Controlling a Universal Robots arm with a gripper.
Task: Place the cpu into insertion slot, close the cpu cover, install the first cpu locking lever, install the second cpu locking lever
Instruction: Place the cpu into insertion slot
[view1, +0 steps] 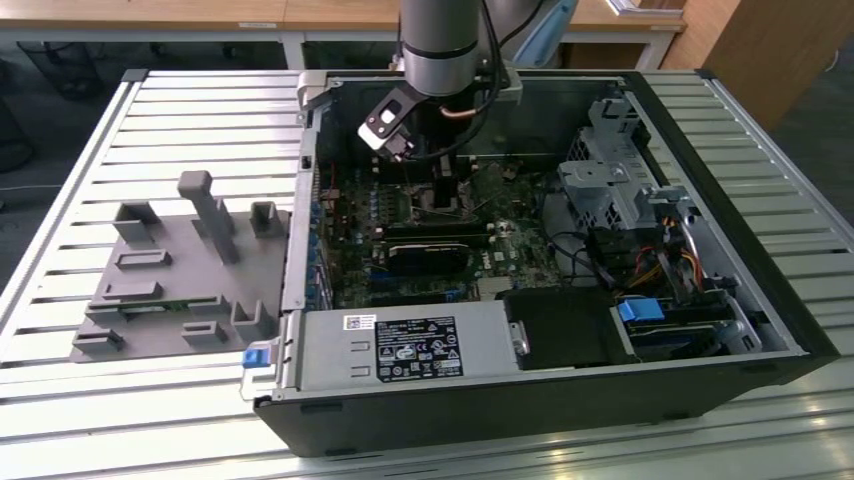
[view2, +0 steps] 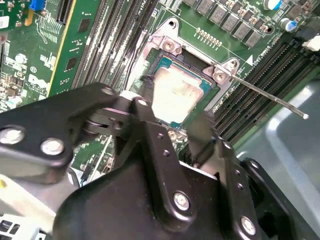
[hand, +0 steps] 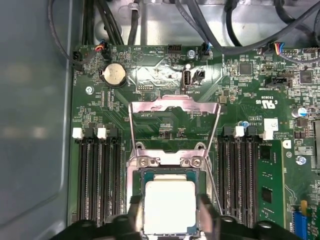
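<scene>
The gripper (hand: 170, 221) stood low over the middle of the motherboard (hand: 90, 107). Its two fingers (hand: 136, 215) were parted wider than the chip and stood open on two opposite sides of the cpu (hand: 170, 202). The cpu lay flat, silver top up, inside the insertion slot (hand: 170, 171).

Just past the slot, the cpu cover (hand: 175, 104) was swung open and leaned back over the board, with green board showing through its window. In the second wrist view one locking lever (view2: 270, 96) stuck out free from the slot's corner, a thin bare rod.

The gripper's black links covered part of the slot in both wrist views, so I could not make out how the cpu sat there. In the exterior view the arm (view1: 447, 40) and its wrist stood in front of the slot.

Long black memory slots (hand: 95, 180) ran along both sides of the slot. A coin battery (hand: 114, 74) sat near the board's far edge, under a tangle of cables (hand: 210, 25).

Toward the near edge of the open case (view1: 707, 140) lay a labelled silver power supply (view1: 400, 350), with a black card (view1: 430, 255) between it and the gripper. A grey fixture (view1: 174, 270) rested on the slatted table (view1: 200, 110), beside the case on the exterior view's left.
</scene>
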